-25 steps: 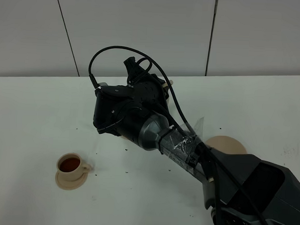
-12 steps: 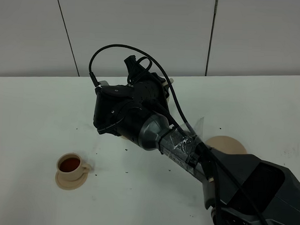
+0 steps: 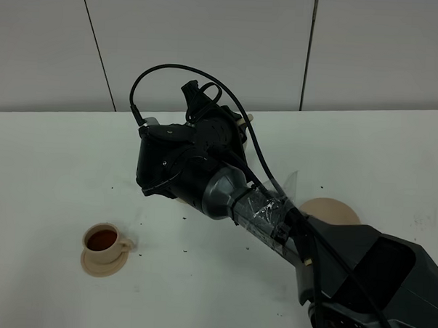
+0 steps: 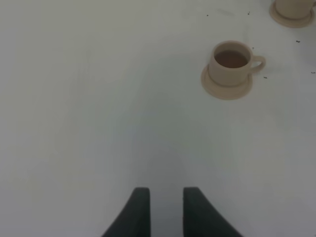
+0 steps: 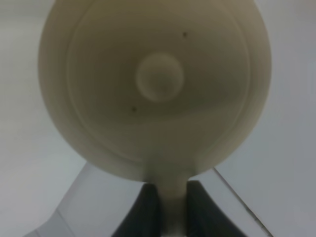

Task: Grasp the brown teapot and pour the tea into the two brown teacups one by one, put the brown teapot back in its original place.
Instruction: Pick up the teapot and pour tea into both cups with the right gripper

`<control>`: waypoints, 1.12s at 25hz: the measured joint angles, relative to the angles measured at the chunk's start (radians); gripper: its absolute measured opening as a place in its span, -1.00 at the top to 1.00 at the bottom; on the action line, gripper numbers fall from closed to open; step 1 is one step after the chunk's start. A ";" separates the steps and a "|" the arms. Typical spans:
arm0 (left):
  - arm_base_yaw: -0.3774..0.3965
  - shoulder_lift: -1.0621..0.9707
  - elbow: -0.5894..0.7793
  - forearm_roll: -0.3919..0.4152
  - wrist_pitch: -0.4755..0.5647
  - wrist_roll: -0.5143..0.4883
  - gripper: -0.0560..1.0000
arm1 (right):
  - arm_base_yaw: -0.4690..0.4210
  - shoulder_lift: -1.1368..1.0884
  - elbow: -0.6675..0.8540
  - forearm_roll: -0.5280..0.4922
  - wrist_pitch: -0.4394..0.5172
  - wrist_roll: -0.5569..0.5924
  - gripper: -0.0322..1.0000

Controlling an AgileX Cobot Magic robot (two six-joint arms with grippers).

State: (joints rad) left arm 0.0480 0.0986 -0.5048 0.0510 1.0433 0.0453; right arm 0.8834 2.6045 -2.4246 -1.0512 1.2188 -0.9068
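Right fingers [image 5: 172, 210] clamped tight on the brown teapot [image 5: 155, 89] handle; pot fills the right wrist view, lid knob centred. From the high camera the right arm [image 3: 225, 190] hides nearly all of the pot over the worktop [image 3: 52, 149] middle. Left fingers [image 4: 165, 212] spread apart, holding nothing, hovering over bare worktop. One teacup [image 3: 104, 240] on its saucer sits front-left, dark tea inside. Second teacup [image 4: 295, 7] barely visible at the left wrist view's edge. Large saucer [image 3: 332, 210] lies right of the arm, partly hidden.
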 joint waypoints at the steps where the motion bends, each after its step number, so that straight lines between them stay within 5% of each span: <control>1: 0.000 0.000 0.000 0.000 0.000 0.000 0.45 | 0.000 0.000 0.000 0.000 0.000 0.000 0.75; 28: 0.000 0.000 0.000 0.000 0.000 -0.001 0.45 | 0.000 0.000 0.000 -0.001 0.000 0.003 0.75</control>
State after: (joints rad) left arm 0.0480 0.0986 -0.5048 0.0510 1.0433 0.0444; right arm 0.8834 2.6045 -2.4246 -1.0520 1.2188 -0.9038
